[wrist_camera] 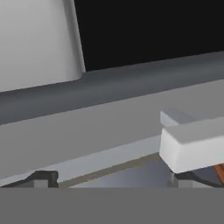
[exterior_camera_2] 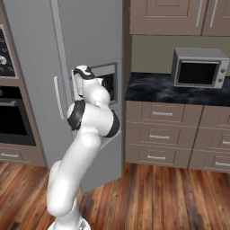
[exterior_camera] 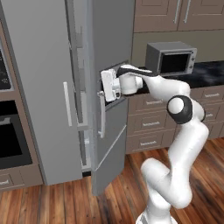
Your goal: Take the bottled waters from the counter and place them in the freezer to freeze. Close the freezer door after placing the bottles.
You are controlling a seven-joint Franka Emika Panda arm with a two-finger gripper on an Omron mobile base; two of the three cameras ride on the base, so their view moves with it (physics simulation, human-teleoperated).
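Presently: gripper, fingers spread and empty, stood against the freezer door beside its pale upright handle, the door ajar, swinging toward the hand.

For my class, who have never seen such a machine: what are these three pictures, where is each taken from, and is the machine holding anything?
All three are computer-drawn pictures of one moment in a kitchen. The machine is a white robot arm with dark joints, standing on a base that can drive. Two pictures come from cameras on that base, behind the arm to its left and to its right, so they show the same scene from two sides. The third comes from a camera on the hand, looking along the claw.

The arm reaches to the tall grey freezer door, which stands ajar, near its pale handle. On the black counter beside it sits a grey microwave.

The claw is open and holds nothing; the handle's end lies close in front of it.
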